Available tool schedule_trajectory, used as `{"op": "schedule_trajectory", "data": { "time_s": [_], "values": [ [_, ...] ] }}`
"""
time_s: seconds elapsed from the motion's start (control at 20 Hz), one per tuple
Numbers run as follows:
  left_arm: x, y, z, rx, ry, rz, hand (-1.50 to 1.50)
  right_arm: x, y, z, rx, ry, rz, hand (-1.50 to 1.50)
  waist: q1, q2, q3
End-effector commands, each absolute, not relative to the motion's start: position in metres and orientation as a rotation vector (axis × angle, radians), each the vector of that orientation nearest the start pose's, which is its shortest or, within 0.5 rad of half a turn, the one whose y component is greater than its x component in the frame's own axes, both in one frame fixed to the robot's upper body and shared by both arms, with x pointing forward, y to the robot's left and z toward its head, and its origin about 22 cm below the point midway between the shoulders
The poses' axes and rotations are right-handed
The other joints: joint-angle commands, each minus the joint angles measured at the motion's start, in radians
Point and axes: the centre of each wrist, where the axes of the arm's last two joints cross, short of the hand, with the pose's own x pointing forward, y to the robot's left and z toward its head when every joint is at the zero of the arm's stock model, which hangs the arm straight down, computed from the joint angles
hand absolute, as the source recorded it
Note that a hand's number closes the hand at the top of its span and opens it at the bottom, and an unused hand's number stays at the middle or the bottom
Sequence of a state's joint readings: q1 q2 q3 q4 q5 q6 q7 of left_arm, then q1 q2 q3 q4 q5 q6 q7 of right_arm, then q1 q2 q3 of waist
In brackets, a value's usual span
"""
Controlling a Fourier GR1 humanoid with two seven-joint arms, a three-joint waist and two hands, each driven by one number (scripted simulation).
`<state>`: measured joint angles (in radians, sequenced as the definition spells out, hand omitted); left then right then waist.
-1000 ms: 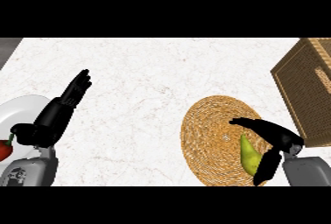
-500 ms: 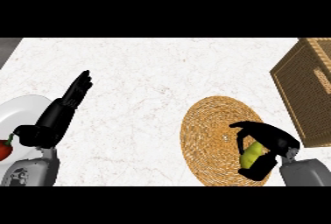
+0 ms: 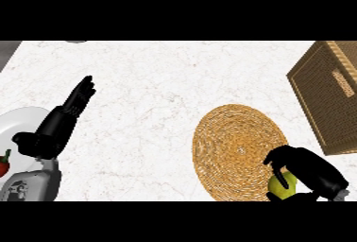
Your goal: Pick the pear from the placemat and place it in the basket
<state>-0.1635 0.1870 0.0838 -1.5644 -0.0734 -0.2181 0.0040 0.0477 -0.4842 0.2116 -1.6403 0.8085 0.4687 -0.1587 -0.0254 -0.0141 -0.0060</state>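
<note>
Since the yellow-green pear (image 3: 282, 185) is curled round by the black right hand (image 3: 311, 171) at the near edge of the round woven placemat (image 3: 233, 142), it's best lifted clear first, then carried far-right to the brown wicker basket (image 3: 327, 90).

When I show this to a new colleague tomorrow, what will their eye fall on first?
Most likely the black right hand at the lower right, its fingers curled round the yellow-green pear over the near edge of the round woven placemat. Next comes the brown wicker basket at the right edge, beyond the placemat. The left hand rests open at the left, by a white plate.
</note>
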Motion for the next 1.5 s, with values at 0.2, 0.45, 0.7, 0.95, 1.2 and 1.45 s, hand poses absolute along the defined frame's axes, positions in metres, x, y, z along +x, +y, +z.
{"op": "schedule_trajectory", "data": {
  "time_s": [0.2,0.45,0.7,0.95,1.2,1.45],
  "values": [
    [0.267,0.299,0.052,0.082,-1.680,-0.343,0.00,0.128,-0.354,0.046,-0.527,-1.420,1.494,1.50,-0.029,0.002,0.006],
    [0.265,0.283,0.047,0.076,-1.680,-0.346,0.00,0.099,-0.370,0.064,-0.328,-1.580,1.213,1.50,-0.020,0.006,0.005],
    [0.263,0.278,0.047,0.095,-1.678,-0.334,0.00,0.079,-0.363,0.095,-0.180,-1.838,0.935,1.50,-0.034,0.003,0.003],
    [0.266,0.282,0.046,0.083,-1.669,-0.339,0.00,0.048,-0.395,0.142,-0.196,-1.910,0.812,1.50,-0.033,0.007,0.003],
    [0.285,0.268,0.065,0.060,-1.677,-0.371,0.00,0.037,-0.433,0.186,-0.318,-1.880,0.717,1.50,-0.003,0.013,0.004],
    [0.276,0.280,0.071,0.061,-1.694,-0.378,0.00,0.038,-0.428,0.233,-0.477,-1.849,0.709,1.50,0.016,0.014,0.004]
  ]
}}
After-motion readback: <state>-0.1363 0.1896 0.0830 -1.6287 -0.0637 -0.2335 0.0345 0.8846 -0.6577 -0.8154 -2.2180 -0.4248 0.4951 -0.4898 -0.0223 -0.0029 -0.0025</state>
